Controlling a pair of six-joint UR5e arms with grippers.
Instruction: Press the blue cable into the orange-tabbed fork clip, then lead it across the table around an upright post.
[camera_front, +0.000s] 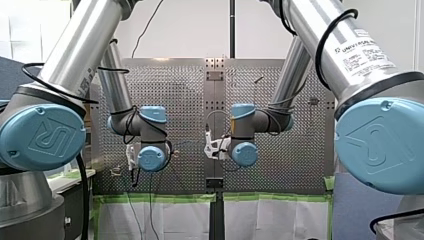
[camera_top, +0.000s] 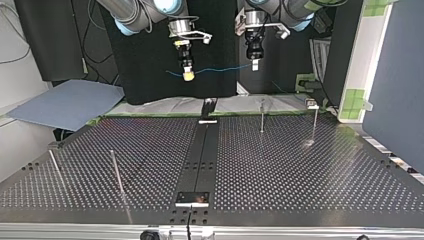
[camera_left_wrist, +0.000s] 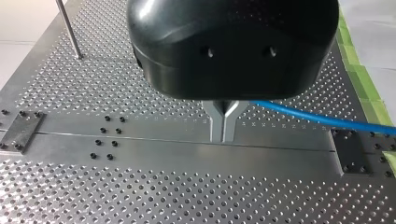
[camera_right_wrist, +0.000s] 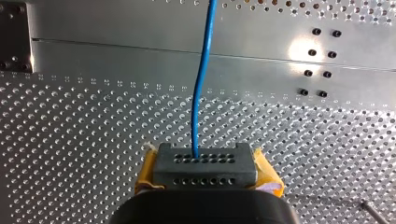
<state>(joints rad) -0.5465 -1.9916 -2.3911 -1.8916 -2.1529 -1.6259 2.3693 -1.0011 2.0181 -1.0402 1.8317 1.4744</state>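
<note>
**Blue cable held aloft between two pincers**

We read "UNIVERSAL ROBOTS" on a white label (camera_front: 367, 50) on our right arm, at two o'clock in the front view. The finer print beneath it is too small to read. The blue joint caps (camera_front: 42, 137) carry a raised UR mark.

The cable (camera_left_wrist: 289, 110) is thin, smooth and bright blue. In the top view it sits at twelve o'clock, in the air and clear of the bench (camera_top: 300, 170). It spans the gap between both pincers with a slight sag. A short tail pokes past the right pincer toward nine o'clock.

The left pincer (camera_left_wrist: 223, 137) is black, and its metal fingers are pressed together on the cable. In its wrist view the cable leaves them toward three o'clock. The right pincer (camera_right_wrist: 204, 162) is likewise clamped on the cable, with yellow pads flanking a dark, holed block. From there the cable runs off toward twelve o'clock.

Only the top view shows four upright posts (camera_top: 262, 116), two near three o'clock and two near eight o'clock. The left wrist view catches one of them at eleven o'clock. In the front view the cable is only a faint line between the wrists.
</note>
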